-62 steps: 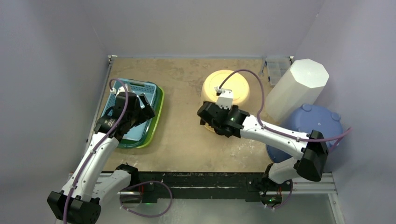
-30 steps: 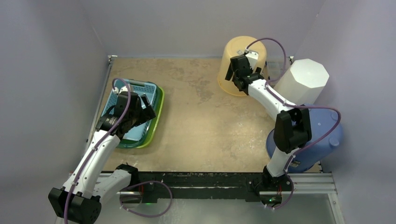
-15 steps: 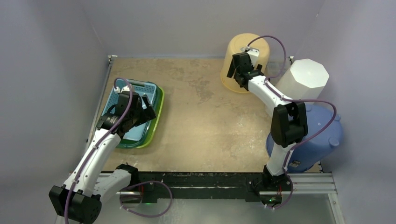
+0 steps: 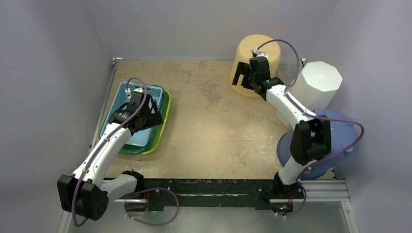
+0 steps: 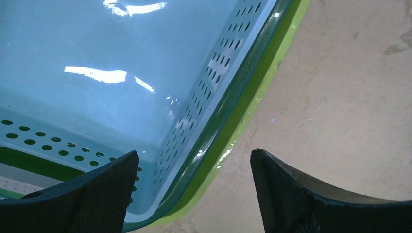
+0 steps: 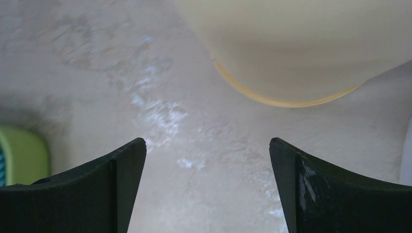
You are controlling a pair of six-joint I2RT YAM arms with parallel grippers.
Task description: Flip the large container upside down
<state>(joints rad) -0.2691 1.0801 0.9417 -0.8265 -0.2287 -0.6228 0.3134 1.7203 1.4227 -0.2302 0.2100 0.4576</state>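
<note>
The large container is a yellow bucket (image 4: 248,48) standing mouth down at the back right of the table, its rim on the surface. It also shows in the right wrist view (image 6: 291,43), just beyond my fingers. My right gripper (image 4: 241,77) is open and empty, close to the bucket's near left side and apart from it (image 6: 206,141). My left gripper (image 4: 148,118) is open and empty, hovering over the right edge of the blue basket (image 5: 121,73), with one finger above the basket and the other above the table (image 5: 194,153).
The blue perforated basket (image 4: 127,116) sits in a green tray (image 4: 164,121) at the left. A white octagonal bin (image 4: 316,87), a blue lidded tub (image 4: 335,133) and a clear box (image 4: 287,68) stand along the right side.
The right arm carried the bucket from mid-table to the back right and kept it mouth down, then opened and drew back. The left gripper shifted slightly down over the basket edge.
</note>
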